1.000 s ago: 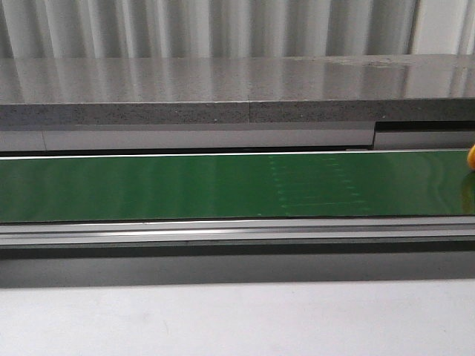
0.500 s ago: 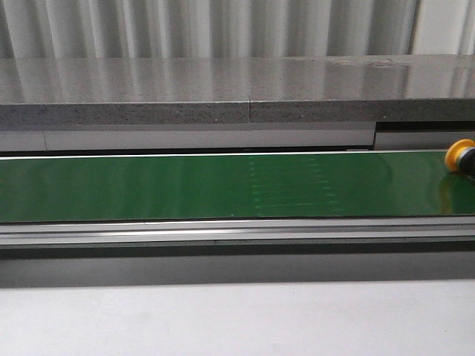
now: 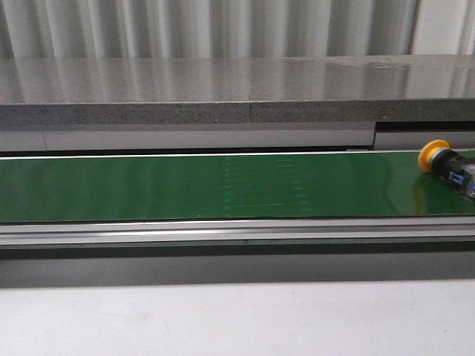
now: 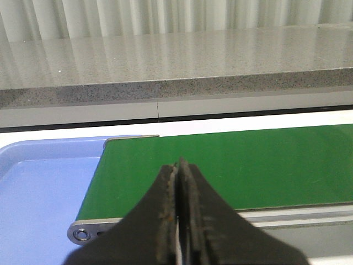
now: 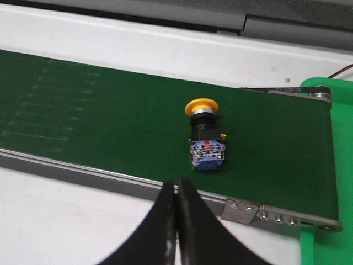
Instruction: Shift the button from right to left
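Note:
The button (image 3: 446,165) lies on its side at the far right of the green conveyor belt (image 3: 185,185), yellow-orange head pointing left and away. In the right wrist view the button (image 5: 204,135) shows its yellow head, black body and blue-and-clear block. My right gripper (image 5: 176,185) is shut and empty, over the belt's near rail, short of the button. My left gripper (image 4: 180,165) is shut and empty, above the belt's left end (image 4: 220,165). Neither gripper shows in the front view.
A blue tray (image 4: 38,187) sits beside the belt's left end. A green bin (image 5: 328,165) stands at the belt's right end. A grey stone ledge (image 3: 223,89) runs behind the belt. A white table surface (image 3: 223,319) lies in front of the rail.
The button has travelled leftward along the belt, from just its edge at the right border to mostly in view. Faint marks on the belt have also shifted left.

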`<state>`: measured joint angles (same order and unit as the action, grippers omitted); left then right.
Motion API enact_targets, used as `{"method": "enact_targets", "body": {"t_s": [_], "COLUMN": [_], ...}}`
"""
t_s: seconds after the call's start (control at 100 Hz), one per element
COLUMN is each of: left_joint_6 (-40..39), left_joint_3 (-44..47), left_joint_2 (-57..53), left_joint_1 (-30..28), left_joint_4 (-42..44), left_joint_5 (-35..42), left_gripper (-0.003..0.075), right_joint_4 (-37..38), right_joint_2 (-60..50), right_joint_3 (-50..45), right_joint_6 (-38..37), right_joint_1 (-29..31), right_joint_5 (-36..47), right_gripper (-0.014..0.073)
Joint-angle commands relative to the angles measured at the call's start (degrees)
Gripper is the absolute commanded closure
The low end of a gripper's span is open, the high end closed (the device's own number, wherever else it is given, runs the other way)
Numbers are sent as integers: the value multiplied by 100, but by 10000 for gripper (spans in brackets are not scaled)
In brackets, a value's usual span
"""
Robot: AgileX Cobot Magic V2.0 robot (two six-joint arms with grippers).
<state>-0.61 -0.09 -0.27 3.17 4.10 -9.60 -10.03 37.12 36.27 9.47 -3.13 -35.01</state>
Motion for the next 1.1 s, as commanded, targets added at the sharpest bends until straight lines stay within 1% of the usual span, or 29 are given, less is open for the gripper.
{"method": "enact_targets", "body": {"t_s": [0.0,0.23,0.37,0.52,0.74,0.78,0.85,0.95,1.04,1.09], "left_joint_6": [-32,-32,-32,-32,61,61,61,31,19,19], "left_joint_3": [144,144,144,144,119,62,-123,-568,-1033,-1304], "left_joint_2": [-198,-198,-198,-198,-198,-198,-198,-85,175,424], "left_joint_1": [21,21,21,21,21,21,21,21,21,21], "left_joint_4": [-37,-37,-27,-27,89,89,119,105,11,11], "left_joint_5": [471,471,471,548,1509,1553,1355,592,216,-151], "left_gripper": [740,740,740,740,740,740,740,740,740,740], "right_joint_4": [-87,-144,-144,-144,-144,-144,-144,-144,-144,-144], "right_joint_2": [-534,-1880,-2428,-2534,-2534,-2534,-2534,-2534,-2534,-2534], "right_joint_3": [-163,-726,-874,-879,-879,-879,-879,-879,-879,-879], "right_joint_6": [80,80,80,80,80,80,80,80,80,80], "right_joint_1": [-8,-8,-8,-8,-8,-8,-8,-8,-8,-8], "right_joint_5": [502,490,486,465,465,465,465,465,465,465], "right_gripper": [661,661,661,661,661,661,661,661,661,661]}}
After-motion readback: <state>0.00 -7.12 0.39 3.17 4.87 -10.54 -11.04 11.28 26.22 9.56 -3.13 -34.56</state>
